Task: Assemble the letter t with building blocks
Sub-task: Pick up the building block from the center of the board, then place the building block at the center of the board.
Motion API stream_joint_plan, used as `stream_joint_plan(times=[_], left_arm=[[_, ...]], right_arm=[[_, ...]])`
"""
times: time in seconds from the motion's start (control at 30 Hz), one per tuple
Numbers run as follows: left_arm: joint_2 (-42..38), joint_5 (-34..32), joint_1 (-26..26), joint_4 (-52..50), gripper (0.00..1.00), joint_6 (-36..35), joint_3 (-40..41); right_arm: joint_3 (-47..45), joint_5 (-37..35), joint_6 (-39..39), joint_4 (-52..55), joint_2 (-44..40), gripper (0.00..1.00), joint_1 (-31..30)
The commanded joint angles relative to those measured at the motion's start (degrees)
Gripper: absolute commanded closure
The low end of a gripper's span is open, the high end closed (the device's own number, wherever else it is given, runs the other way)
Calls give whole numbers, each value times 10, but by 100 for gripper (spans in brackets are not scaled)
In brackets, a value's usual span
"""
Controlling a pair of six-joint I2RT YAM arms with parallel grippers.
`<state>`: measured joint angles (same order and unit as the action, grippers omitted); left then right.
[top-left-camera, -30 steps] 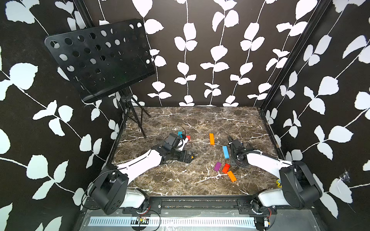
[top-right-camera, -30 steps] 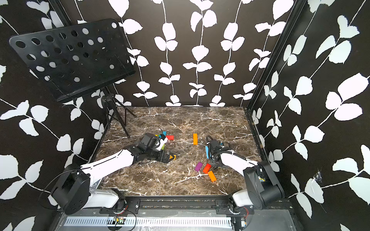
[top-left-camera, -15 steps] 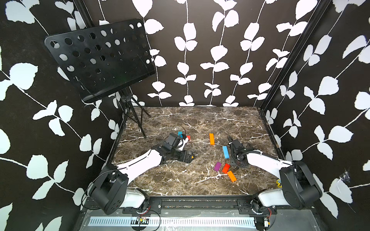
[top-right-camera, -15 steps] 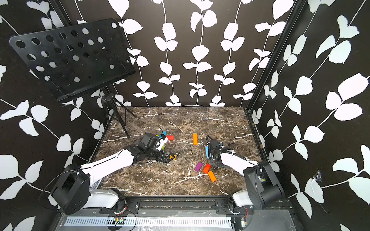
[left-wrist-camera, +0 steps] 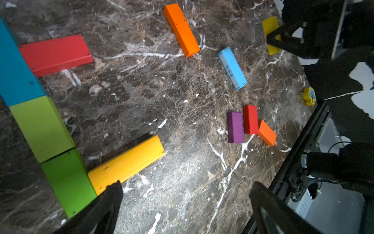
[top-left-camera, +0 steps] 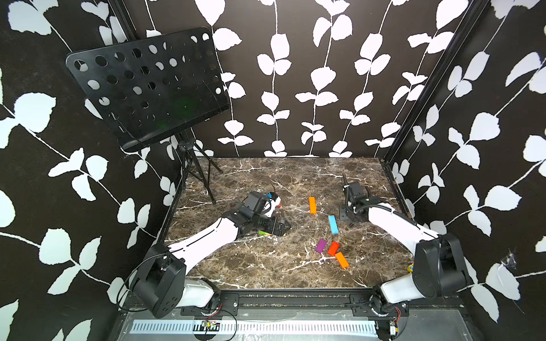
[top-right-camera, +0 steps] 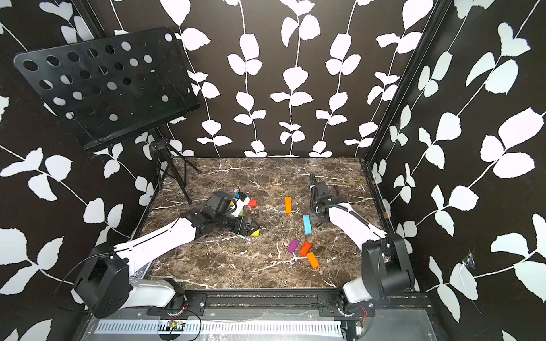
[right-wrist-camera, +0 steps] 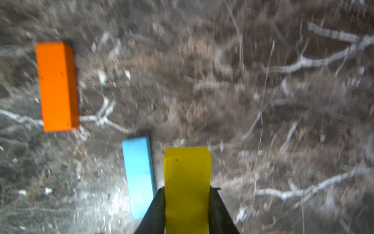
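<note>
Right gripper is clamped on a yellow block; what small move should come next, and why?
Probably a short move sideways. The right gripper is shut on the yellow block, and it is already lifted clear above the light blue block, so sliding sideways should not nudge that block.

Dark marble table [top-left-camera: 266,183], blocks lying flat all over it: long orange bar [top-left-camera: 312,205], pale blue bar [top-left-camera: 333,224] near it, then purple block [top-left-camera: 321,246], red block [top-left-camera: 333,248] and small orange block [top-left-camera: 341,260] touching in a clump. Over on the left, teal block [left-wrist-camera: 16,66], lime block [left-wrist-camera: 42,127] and green block [left-wrist-camera: 68,182] sit end to end, with a red bar [left-wrist-camera: 54,53] and a yellow bar [left-wrist-camera: 127,164] sticking off the side.
</note>
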<state>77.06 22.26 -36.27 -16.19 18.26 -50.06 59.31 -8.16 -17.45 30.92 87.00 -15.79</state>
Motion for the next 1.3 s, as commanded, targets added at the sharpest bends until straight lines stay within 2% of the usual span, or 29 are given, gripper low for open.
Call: stream_joint_plan(times=[0.0,0.17,0.3,0.43,0.57,0.77,0.83,1.27], left_arm=[[10,39,27,11,1,-17,-25],[39,94,75,42,1,-15,-37],[67,112,85,23,1,-32,-73],[81,114,89,-1,1,-47,-101],[87,110,98,1,1,-47,-105],[115,111,110,-2,1,-47,-118],[123,111,113,-2,1,-47,-122],[158,118,126,-6,1,-45,-135]], right_arm=[[57,31,93,-15,36,87,24],[141,72,228,-3,95,87,31],[188,96,314,-4,121,85,32],[221,151,390,32,140,77,34],[227,172,449,41,153,67,41],[254,172,493,57,188,70,43],[255,172,501,53,196,75,42],[248,197,497,46,255,72,28]])
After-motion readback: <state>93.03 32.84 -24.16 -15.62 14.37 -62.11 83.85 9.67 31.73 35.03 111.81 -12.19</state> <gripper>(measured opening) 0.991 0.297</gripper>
